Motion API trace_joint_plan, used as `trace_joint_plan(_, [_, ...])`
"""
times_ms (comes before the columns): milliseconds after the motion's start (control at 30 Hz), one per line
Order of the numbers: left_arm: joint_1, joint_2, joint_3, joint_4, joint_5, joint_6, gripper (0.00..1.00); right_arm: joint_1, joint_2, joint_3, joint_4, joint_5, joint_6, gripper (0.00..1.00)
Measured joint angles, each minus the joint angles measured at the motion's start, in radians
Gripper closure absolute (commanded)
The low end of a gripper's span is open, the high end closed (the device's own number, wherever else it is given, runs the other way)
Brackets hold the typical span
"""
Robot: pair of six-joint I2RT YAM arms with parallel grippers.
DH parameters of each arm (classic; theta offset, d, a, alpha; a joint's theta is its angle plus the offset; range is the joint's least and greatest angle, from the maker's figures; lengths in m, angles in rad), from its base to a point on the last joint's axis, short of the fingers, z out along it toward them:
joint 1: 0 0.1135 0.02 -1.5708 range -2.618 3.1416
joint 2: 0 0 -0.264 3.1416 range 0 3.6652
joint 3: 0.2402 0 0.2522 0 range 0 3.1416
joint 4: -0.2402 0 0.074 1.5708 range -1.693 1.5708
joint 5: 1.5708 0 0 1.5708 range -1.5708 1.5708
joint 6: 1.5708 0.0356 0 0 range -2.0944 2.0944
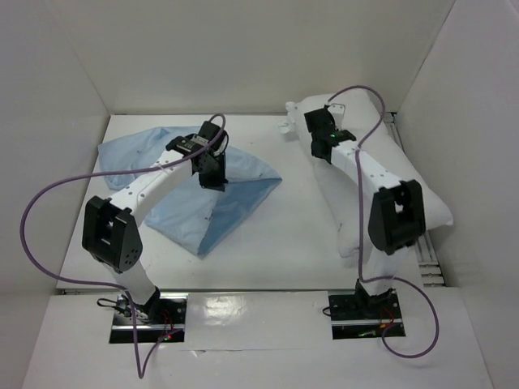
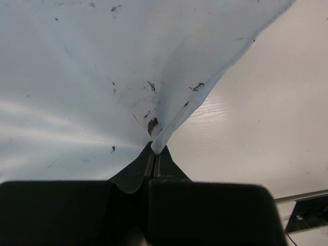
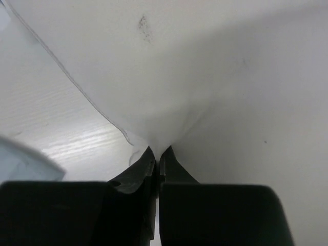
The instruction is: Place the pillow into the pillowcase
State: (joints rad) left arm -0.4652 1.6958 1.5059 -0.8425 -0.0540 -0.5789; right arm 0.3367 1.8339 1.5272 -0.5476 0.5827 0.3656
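- The left gripper (image 2: 154, 149) is pinching an edge of the pillowcase (image 1: 235, 203), with its jaws closed tight on the light blue fabric.
- The pillowcase is lying wrinkled on the left side of the table (image 1: 292, 235).
- The right gripper (image 3: 157, 149) is clamping a fold of the pillow (image 1: 426, 198), which is lying along the right side.
- Both items are lying well apart, and no part of the pillow is sitting inside the case.
- Judged progress: early. Opening the case and inserting the pillow are remaining.
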Motion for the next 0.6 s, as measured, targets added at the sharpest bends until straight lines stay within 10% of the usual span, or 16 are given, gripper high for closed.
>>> trace_joint_plan(333, [0.156, 0.032, 0.053, 0.008, 0.137, 0.001, 1.0, 0.193, -0.759, -0.517, 0.031, -0.259, 0.025, 0.97])
trace_joint_plan(367, [0.177, 0.042, 0.065, 0.009, 0.155, 0.0, 1.0, 0.229, -0.8, -0.562, 0.03, -0.292, 0.039, 0.57])
trace_joint_plan(400, [0.2, 0.051, 0.074, 0.014, 0.17, -0.001, 1.0, 0.253, -0.823, -0.599, 0.026, -0.32, 0.052, 0.41])
trace_joint_plan(600, [0.317, 0.076, 0.082, 0.045, 0.266, -0.008, 1.0, 0.336, -0.85, -0.631, -0.074, -0.331, 0.133, 0.06])
